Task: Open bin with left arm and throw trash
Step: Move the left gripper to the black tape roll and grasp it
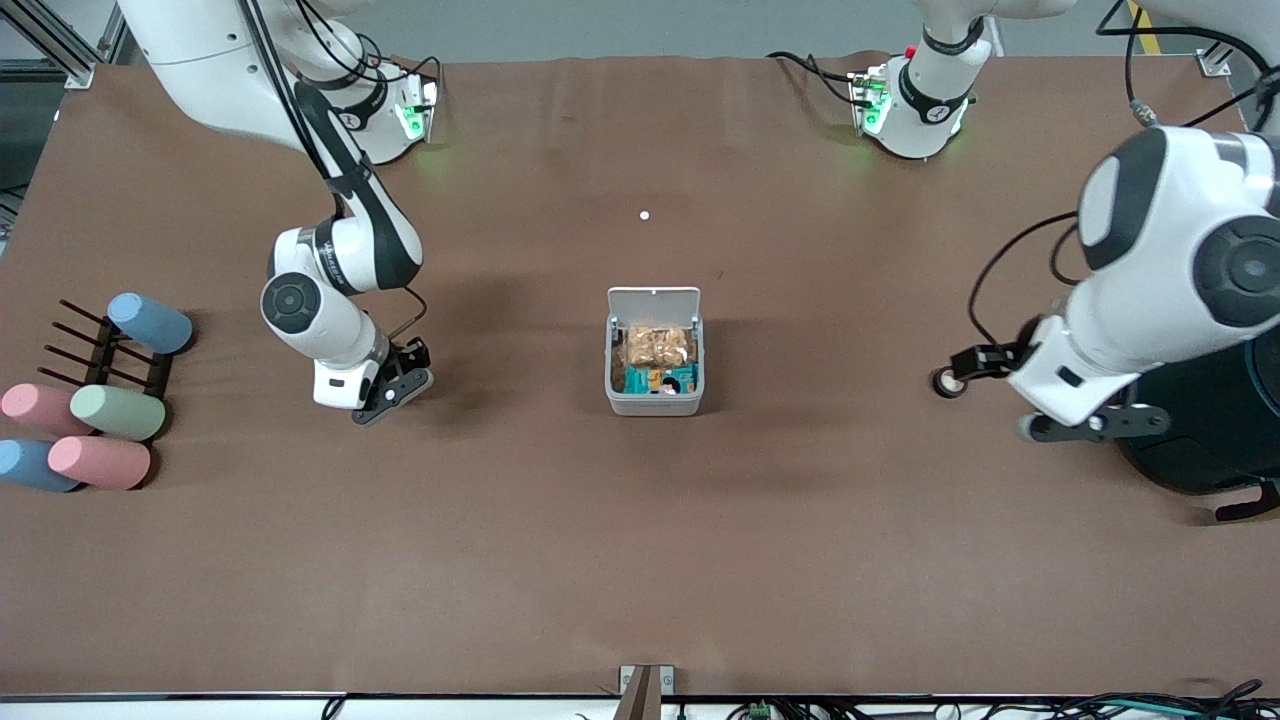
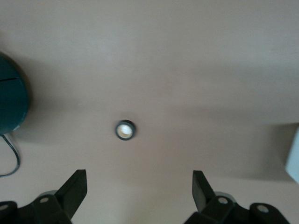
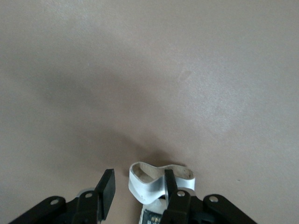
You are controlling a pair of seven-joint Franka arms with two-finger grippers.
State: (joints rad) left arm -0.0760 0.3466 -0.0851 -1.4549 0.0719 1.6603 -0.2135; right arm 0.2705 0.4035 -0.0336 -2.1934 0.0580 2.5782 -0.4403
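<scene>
The bin (image 1: 655,402) stands mid-table with its white lid (image 1: 653,300) tipped up, and packets show inside. A little black ring with a tan core (image 1: 945,383) (image 2: 125,130) lies on the table toward the left arm's end. My left gripper (image 1: 995,395) (image 2: 139,179) hangs beside it, open wide, with nothing between its fingers. Toward the right arm's end, my right gripper (image 1: 392,385) (image 3: 138,186) is low over a curled white scrap (image 3: 145,184) and a black printed packet (image 3: 153,217). Its jaws are partly closed: one finger touches the scrap, the other stands apart.
A large dark teal drum (image 1: 1200,440) (image 2: 10,100) stands close to the left arm's hand. Pastel cylinders (image 1: 118,412) and a black rack (image 1: 100,355) sit at the right arm's end. A small white dot (image 1: 644,215) lies farther from the camera than the bin.
</scene>
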